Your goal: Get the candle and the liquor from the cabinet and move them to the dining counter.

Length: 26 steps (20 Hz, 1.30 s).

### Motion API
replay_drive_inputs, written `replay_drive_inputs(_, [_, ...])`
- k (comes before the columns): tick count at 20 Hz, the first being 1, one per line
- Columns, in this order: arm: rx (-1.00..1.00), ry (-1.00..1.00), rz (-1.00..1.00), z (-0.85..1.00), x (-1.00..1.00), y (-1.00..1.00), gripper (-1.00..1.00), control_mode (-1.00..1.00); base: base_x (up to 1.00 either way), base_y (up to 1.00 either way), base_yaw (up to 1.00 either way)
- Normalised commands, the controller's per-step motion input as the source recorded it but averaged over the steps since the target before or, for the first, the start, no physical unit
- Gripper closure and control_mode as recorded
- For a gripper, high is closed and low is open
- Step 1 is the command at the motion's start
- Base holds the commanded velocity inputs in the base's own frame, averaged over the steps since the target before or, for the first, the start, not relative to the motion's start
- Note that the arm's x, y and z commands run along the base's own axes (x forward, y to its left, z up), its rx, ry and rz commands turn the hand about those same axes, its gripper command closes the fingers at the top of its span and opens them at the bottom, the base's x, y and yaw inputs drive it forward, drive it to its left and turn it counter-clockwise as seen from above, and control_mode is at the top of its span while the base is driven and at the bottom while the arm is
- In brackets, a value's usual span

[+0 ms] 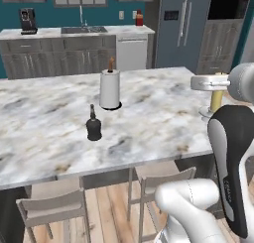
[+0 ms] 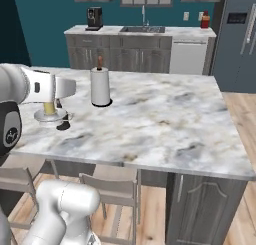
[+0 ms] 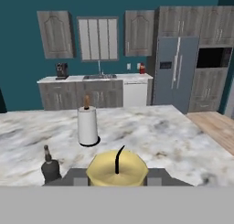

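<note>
My fingers are closed on the candle (image 3: 117,169), one on each side of it. In the hand view I look right down on its yellow top and its bent black wick (it looks very big from here). In the left base view the candle (image 1: 216,100) stands straight up in its white holder, which hangs in the air above the dining counter (image 1: 149,118) near the right edge, and my gripper (image 1: 214,83) sits over the top of it. The right base view shows the same thing from the other side, with the candle (image 2: 49,108) by the left edge of the dining counter (image 2: 165,119). The liquor (image 1: 94,124) stands on the counter closer to the front edge, well apart from the candle, with the paper towel roll (image 1: 110,88) behind it. The right base view shows only a dark bit just beside the holder.
</note>
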Motion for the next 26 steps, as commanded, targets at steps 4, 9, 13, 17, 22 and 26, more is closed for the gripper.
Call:
replay_drive_inputs(4, [0.00,0.00,0.00,0.00,0.00,0.00,1.00,1.00,0.43,0.00,-0.09])
replay_drive_inputs(9, [0.00,0.00,0.00,0.00,0.00,0.00,1.00,1.00,0.31,-0.12,0.00])
replay_drive_inputs(13, [0.00,0.00,0.00,0.00,0.00,0.00,1.00,1.00,0.59,-0.05,0.00])
replay_drive_inputs(17, [0.00,0.00,0.00,0.00,0.00,0.00,1.00,1.00,0.46,-0.03,0.00])
replay_drive_inputs(22, [0.00,0.00,0.00,0.00,0.00,0.00,1.00,-1.00,0.01,0.00,0.00])
replay_drive_inputs(26, [0.00,0.00,0.01,0.00,0.32,-0.11,1.00,-1.00,0.00,0.00,0.00])
